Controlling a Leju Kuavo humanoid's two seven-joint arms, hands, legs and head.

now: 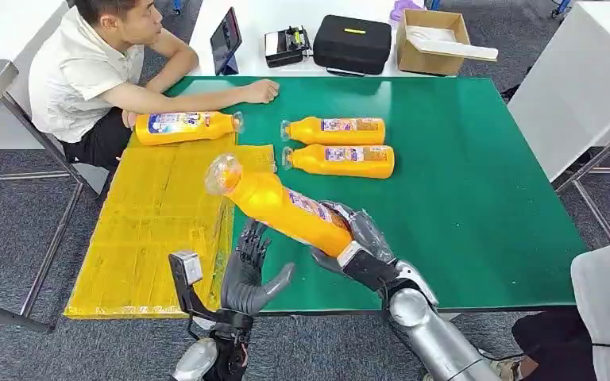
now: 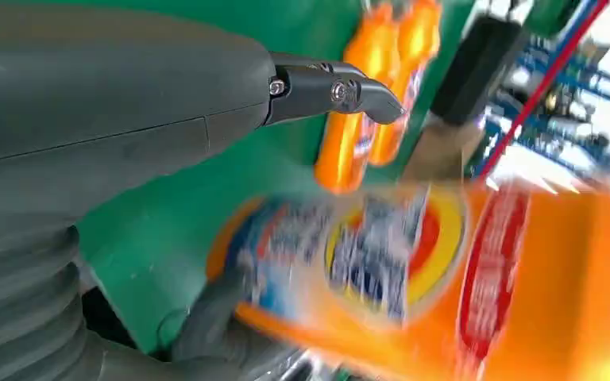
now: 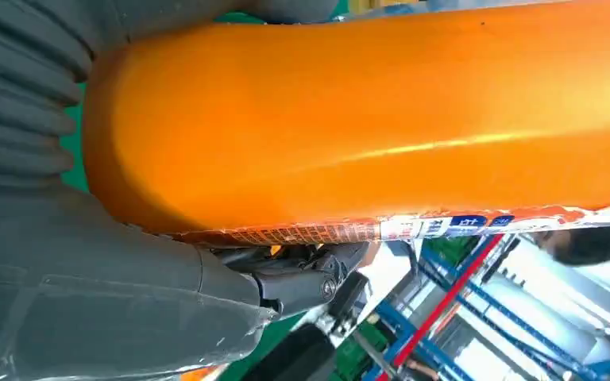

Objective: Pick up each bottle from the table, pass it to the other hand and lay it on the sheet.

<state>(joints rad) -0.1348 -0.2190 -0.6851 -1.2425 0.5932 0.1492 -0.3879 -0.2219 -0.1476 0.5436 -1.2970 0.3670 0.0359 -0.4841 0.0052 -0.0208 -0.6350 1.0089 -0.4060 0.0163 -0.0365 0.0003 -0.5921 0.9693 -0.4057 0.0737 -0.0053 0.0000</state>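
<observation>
Fingers of the left hand (image 1: 248, 274) are spreading apart, holding nothing, just below the tilted bottle (image 1: 282, 205) that the right hand (image 1: 357, 242) is clamping by its base. Risk is lying in the handover: if the right lets go before the left closes, the bottle may be dropping onto the table (image 1: 476, 198) edge. Beyond, 1 bottle (image 1: 187, 126) is lying on the sheet (image 1: 147, 230); 2 bottles (image 1: 337, 145) are waiting near a person's hand (image 1: 260, 91).
</observation>
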